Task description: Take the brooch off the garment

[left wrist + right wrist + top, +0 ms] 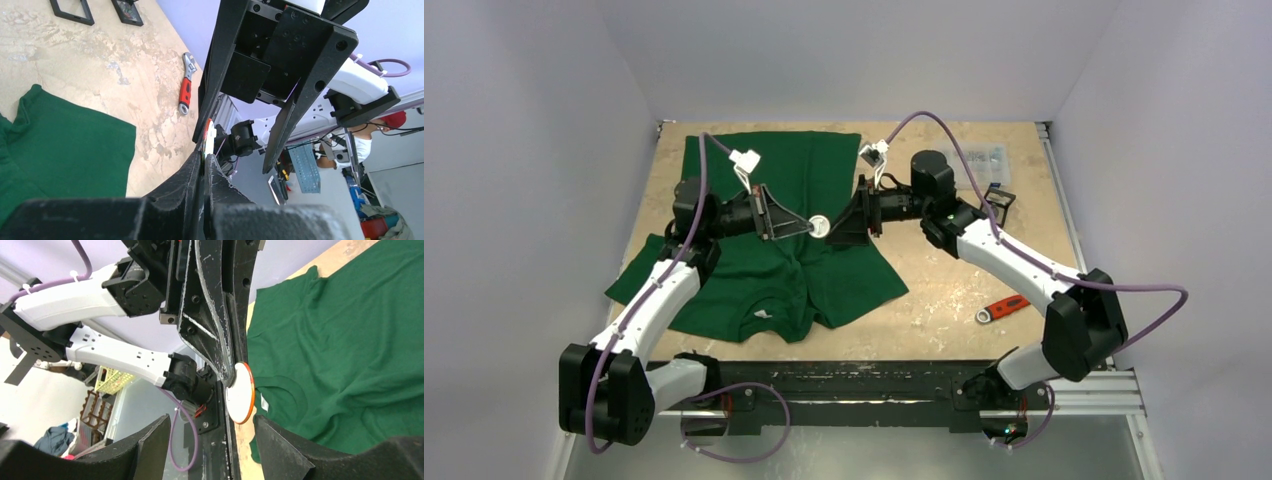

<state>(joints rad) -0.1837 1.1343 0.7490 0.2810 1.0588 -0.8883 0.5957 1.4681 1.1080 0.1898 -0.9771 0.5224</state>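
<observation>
The brooch (241,392) is gripped edgewise by the clenched left fingers (220,350), raised above the middle of the green T-shirt (754,280), judged to keep it detached; the right fingers (285,450) are spread just beside it, grasping nothing.
</observation>
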